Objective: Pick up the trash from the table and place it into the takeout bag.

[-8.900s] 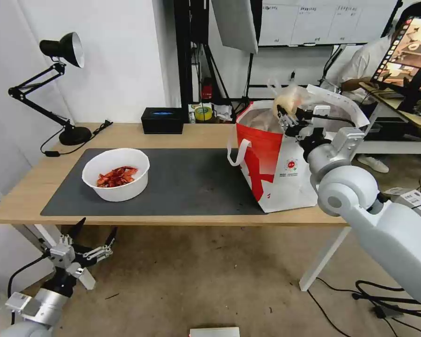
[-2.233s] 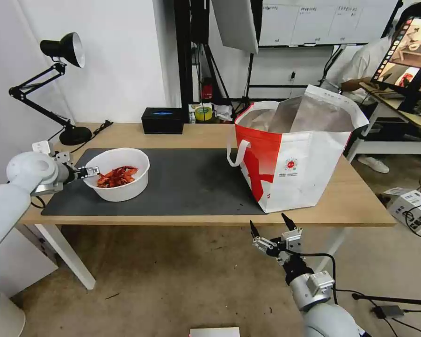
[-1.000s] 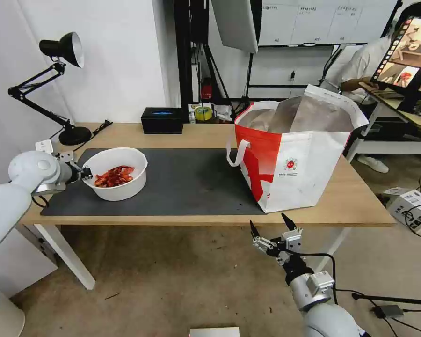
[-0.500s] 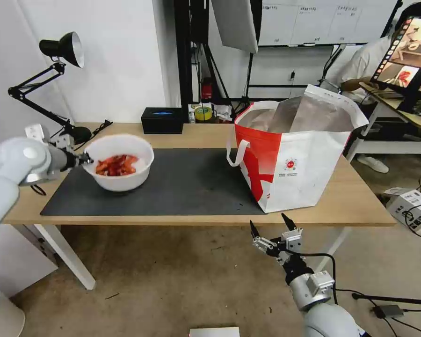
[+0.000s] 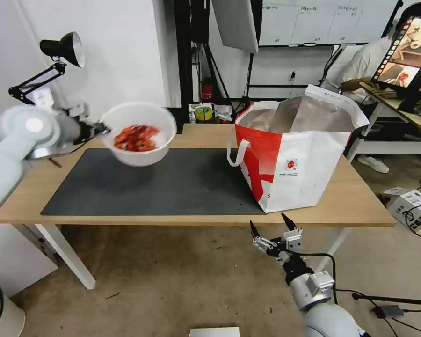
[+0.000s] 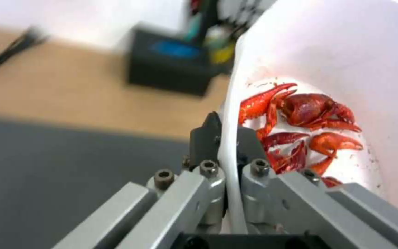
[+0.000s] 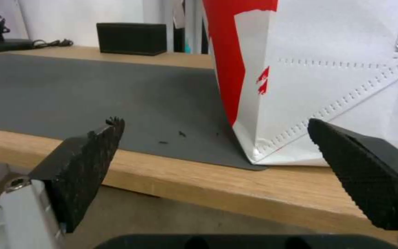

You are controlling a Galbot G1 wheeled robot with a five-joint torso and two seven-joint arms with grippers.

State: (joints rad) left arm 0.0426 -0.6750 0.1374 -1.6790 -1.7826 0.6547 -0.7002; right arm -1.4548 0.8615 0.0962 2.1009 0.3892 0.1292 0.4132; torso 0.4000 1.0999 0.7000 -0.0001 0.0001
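My left gripper [image 5: 99, 128] is shut on the rim of the white bowl [image 5: 138, 134] of red crayfish shells [image 5: 135, 138], holding it in the air over the far left part of the dark mat [image 5: 163, 187]. In the left wrist view the fingers [image 6: 208, 138] pinch the bowl [image 6: 346, 58] wall, with the shells [image 6: 309, 131] inside. The white-and-red takeout bag [image 5: 294, 159] stands open on the right side of the table [image 5: 32, 187]. My right gripper [image 5: 269, 228] is held open in front of the table's front edge, near the bag [image 7: 319, 79].
A black desk lamp [image 5: 61, 49] stands at the table's far left corner. A black tissue box [image 7: 132, 38] sits at the back edge. A person sits at a cluttered desk [image 5: 407, 107] behind the bag. A small box [image 5: 414, 203] and cables lie on the floor at right.
My left gripper has lifted the bowl off the mat and carried it up and to the right, toward the bag. The right arm has moved down from the bag to in front of the table edge.
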